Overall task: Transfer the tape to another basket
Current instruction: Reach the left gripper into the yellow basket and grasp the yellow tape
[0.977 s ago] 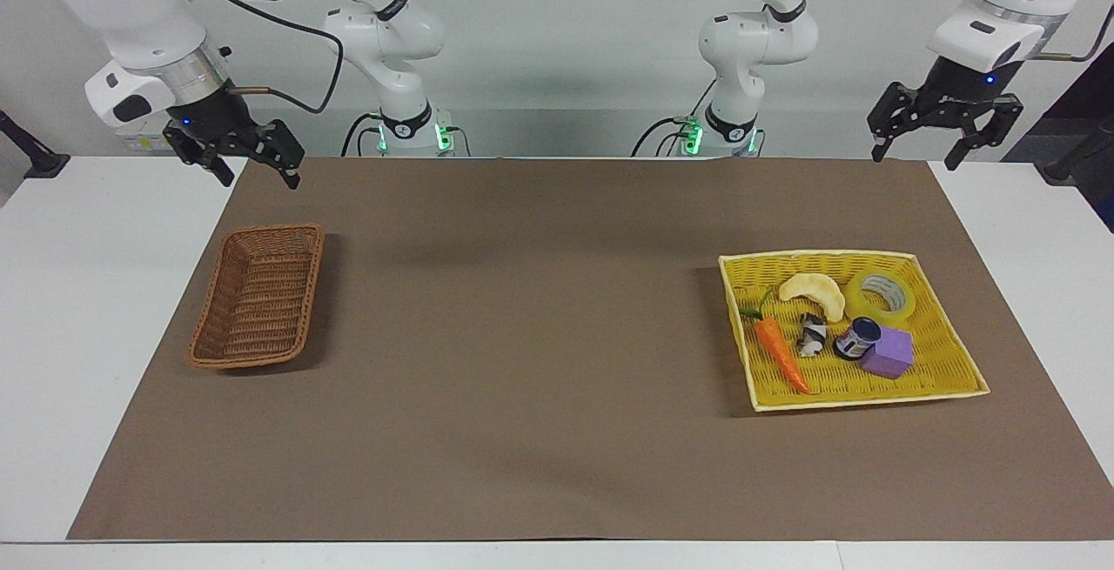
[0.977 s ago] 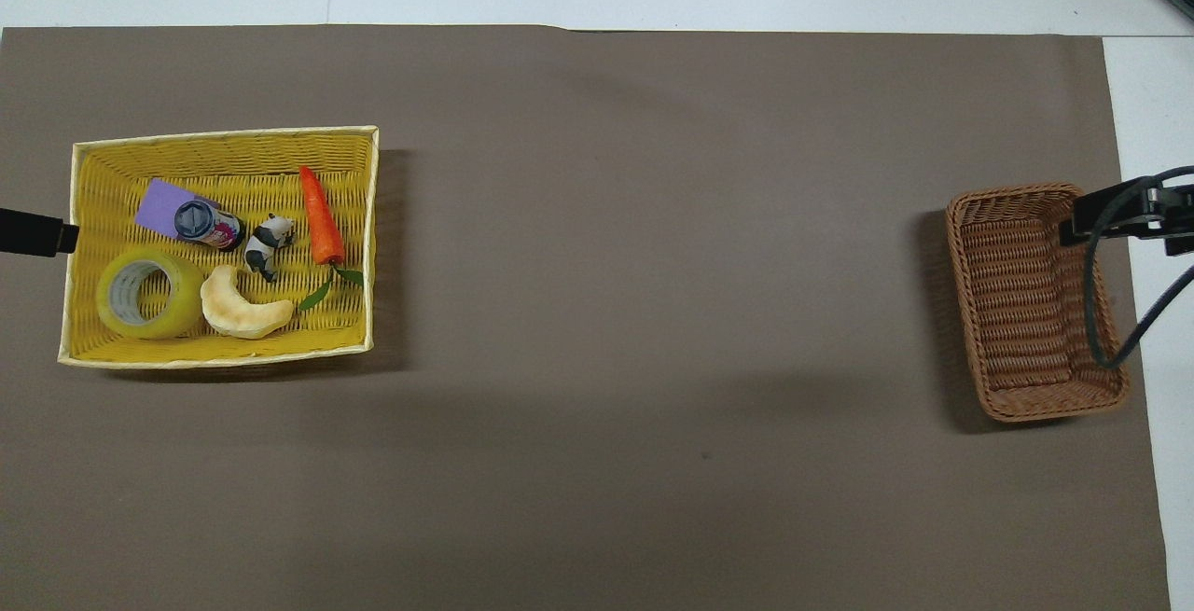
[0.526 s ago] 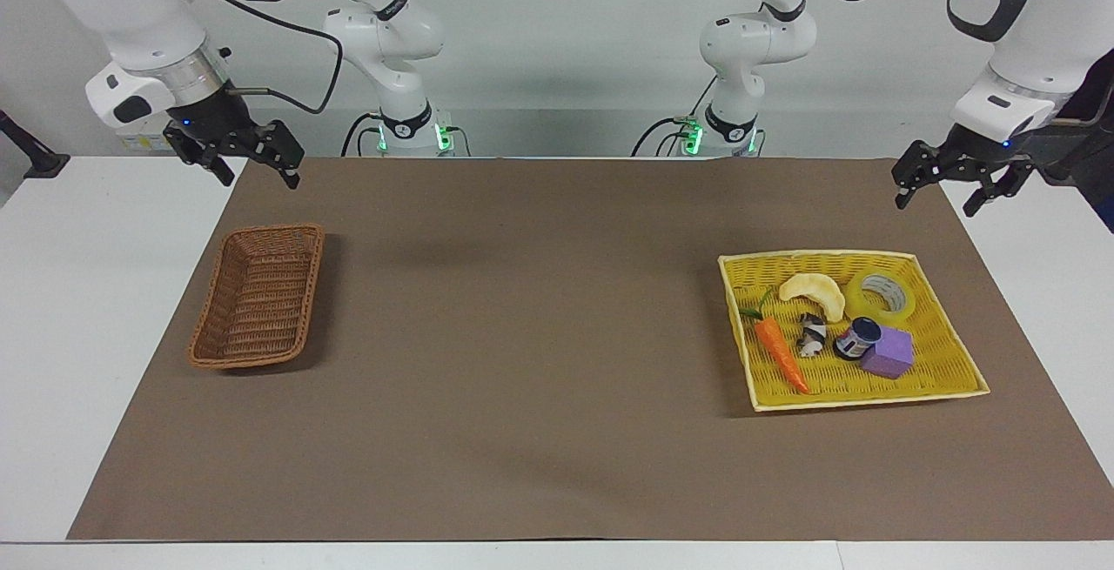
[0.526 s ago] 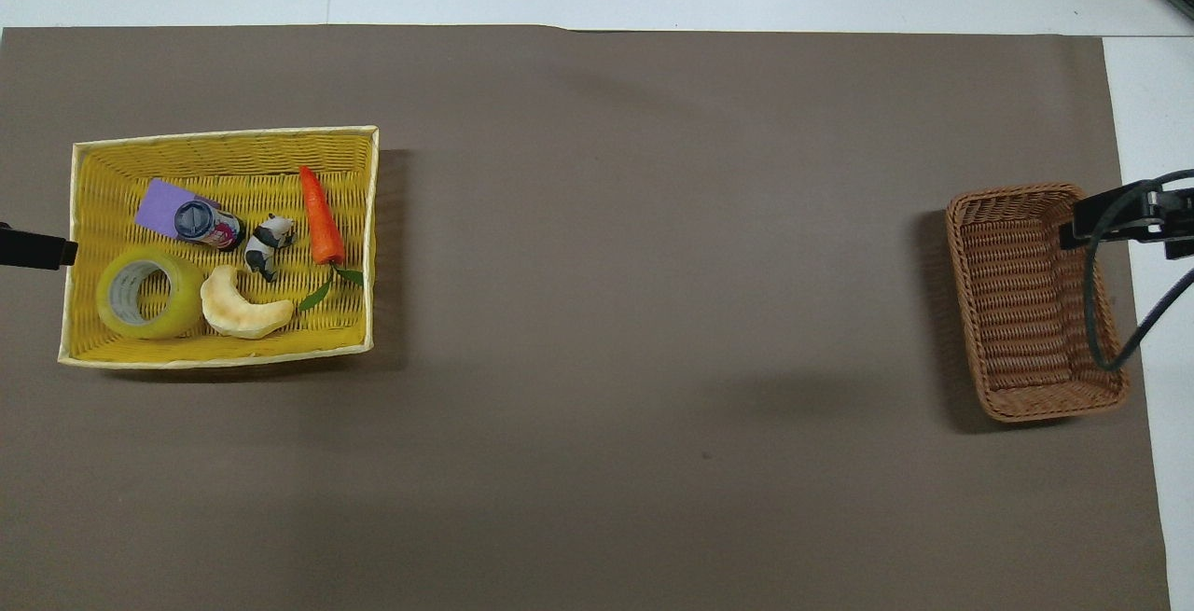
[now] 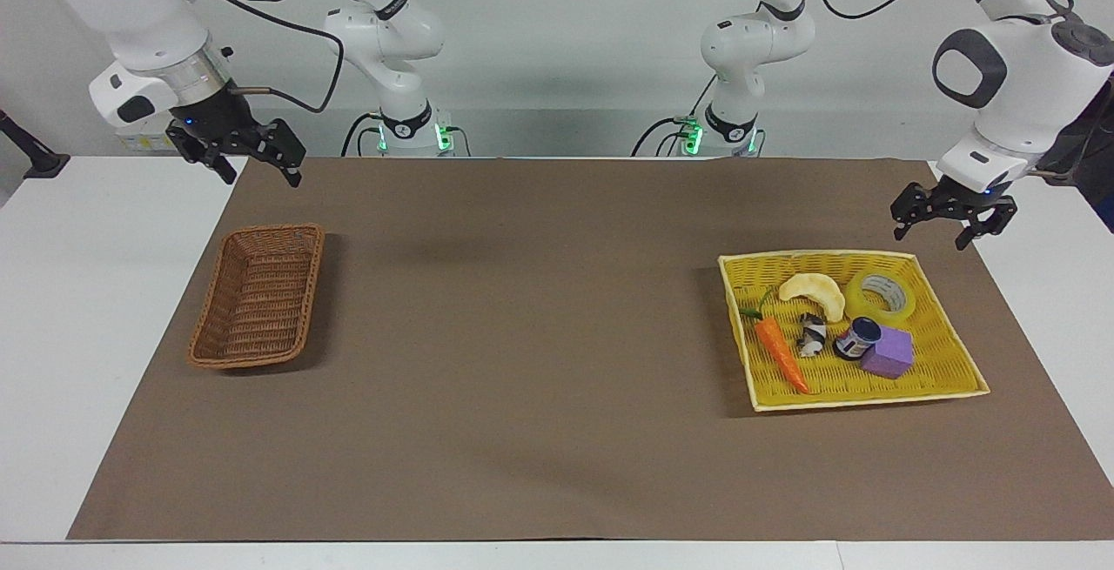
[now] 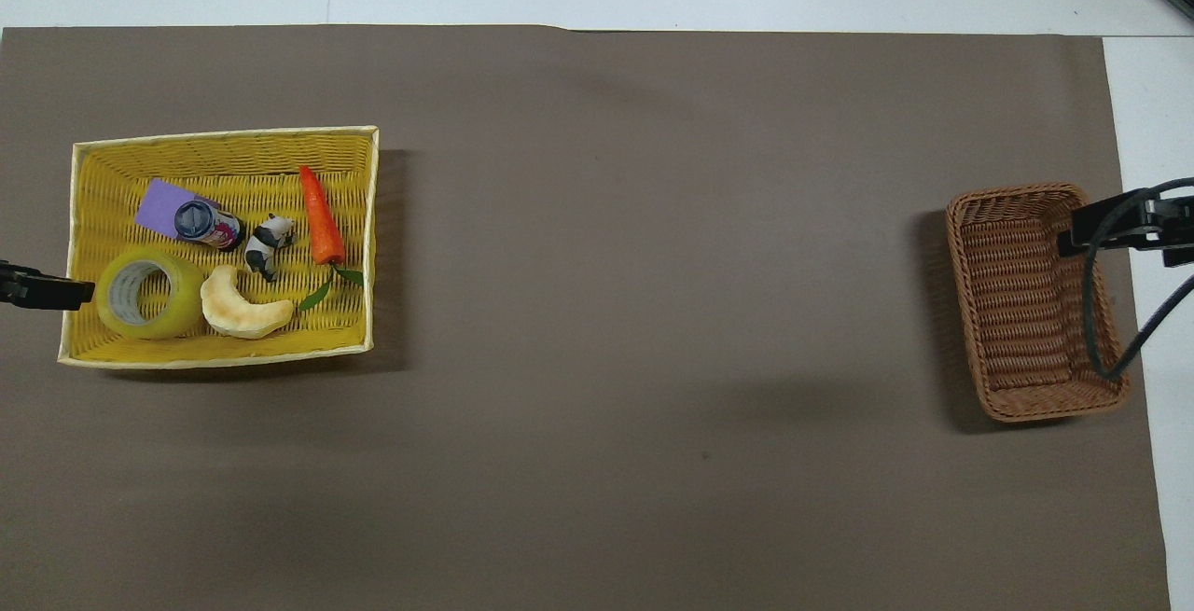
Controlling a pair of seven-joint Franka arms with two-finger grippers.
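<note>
The tape [image 5: 881, 293] is a yellow roll lying flat in the corner of the yellow basket [image 5: 818, 255] nearest the robots, toward the left arm's end. It also shows in the overhead view [image 6: 149, 294]. My left gripper [image 5: 931, 235] is open and empty, in the air over the basket's edge close to the tape; one of its fingers [image 6: 42, 291] shows beside the roll. The brown wicker basket [image 5: 258, 296] stands empty at the right arm's end, also in the overhead view [image 6: 1031, 298]. My right gripper [image 5: 261, 177] is open and empty, raised, and waits over that basket's end [image 6: 1119, 224].
The yellow basket also holds a croissant [image 5: 814, 293], a carrot [image 5: 781, 354], a small panda figure [image 5: 813, 335], a small jar [image 5: 857, 338] and a purple block [image 5: 889, 352]. A brown mat [image 5: 522, 335] covers the table between the two baskets.
My left gripper has come down and moved in from the table's end toward the yellow basket's corner by the tape. The right gripper has hardly moved.
</note>
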